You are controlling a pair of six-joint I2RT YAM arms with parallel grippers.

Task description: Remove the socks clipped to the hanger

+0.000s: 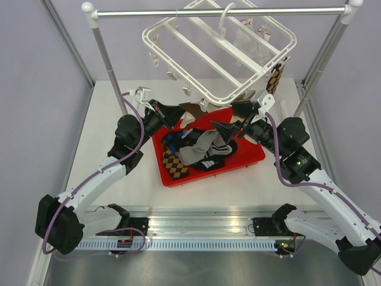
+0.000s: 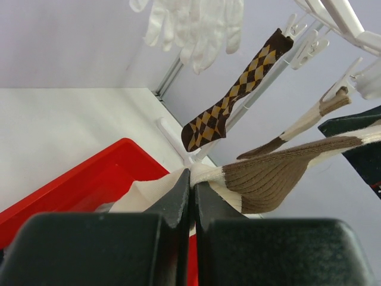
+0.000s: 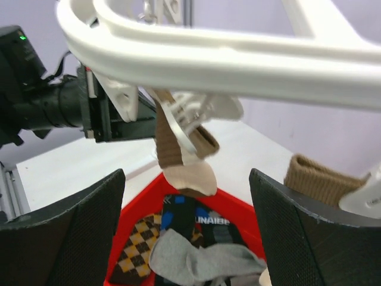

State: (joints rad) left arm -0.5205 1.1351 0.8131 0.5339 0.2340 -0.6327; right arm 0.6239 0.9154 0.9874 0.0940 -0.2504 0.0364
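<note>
The white hanger (image 1: 220, 53) hangs tilted from the rail, above the red tray. My left gripper (image 1: 176, 120) (image 2: 193, 186) is shut on the cream part of a brown-cream sock (image 2: 268, 173) (image 1: 191, 109) that stretches up toward the hanger's clips. A brown-mustard argyle sock (image 2: 232, 95) (image 1: 274, 77) and a second brown-cream sock (image 2: 297, 126) hang clipped. My right gripper (image 1: 233, 119) (image 3: 187, 220) is open under the hanger's bar (image 3: 238, 59). It holds nothing. A clipped brown-cream sock (image 3: 178, 155) dangles just ahead of it.
The red tray (image 1: 250, 161) (image 3: 232, 205) holds loose socks: grey (image 3: 202, 262), argyle (image 3: 140, 250), black with blue (image 3: 190, 217). A white glove (image 2: 196, 24) hangs from the hanger. The silver rail stand (image 1: 220, 12) spans the back, with posts on both sides.
</note>
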